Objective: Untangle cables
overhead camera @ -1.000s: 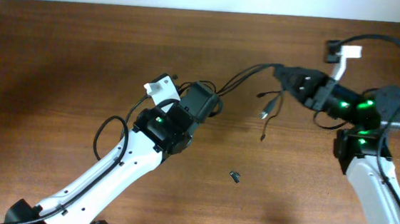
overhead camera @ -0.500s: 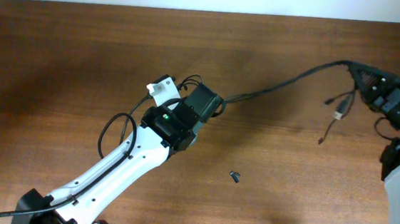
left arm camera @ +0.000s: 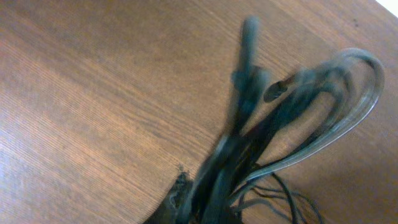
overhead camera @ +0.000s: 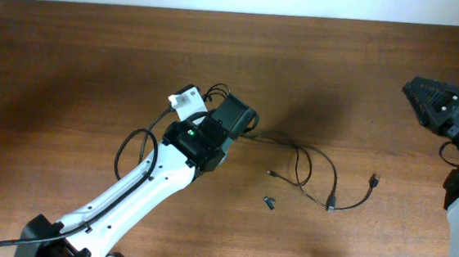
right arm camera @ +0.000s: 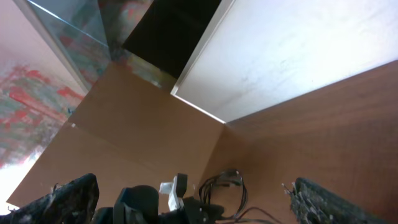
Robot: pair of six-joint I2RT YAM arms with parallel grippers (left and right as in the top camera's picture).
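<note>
Cables [left arm camera: 233, 155]: thin, limp and light. Expect them to slip and curl rather than hold shape. One end is bunched at centre frame in the left gripper [overhead camera: 247, 128], which is pinched narrow on it. The slack loops toward the lower right across the surface [overhead camera: 95, 69]. You'd best take a plug end, not mid-strand. Right gripper [overhead camera: 413, 92] is far right, wide and empty. A small dark piece [overhead camera: 269, 203] lies just beside the strands; don't snag it.

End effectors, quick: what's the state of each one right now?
Left end effector: closed on a bunch of thin black flexible cables.
Right end effector: open wide, holding nothing.
</note>
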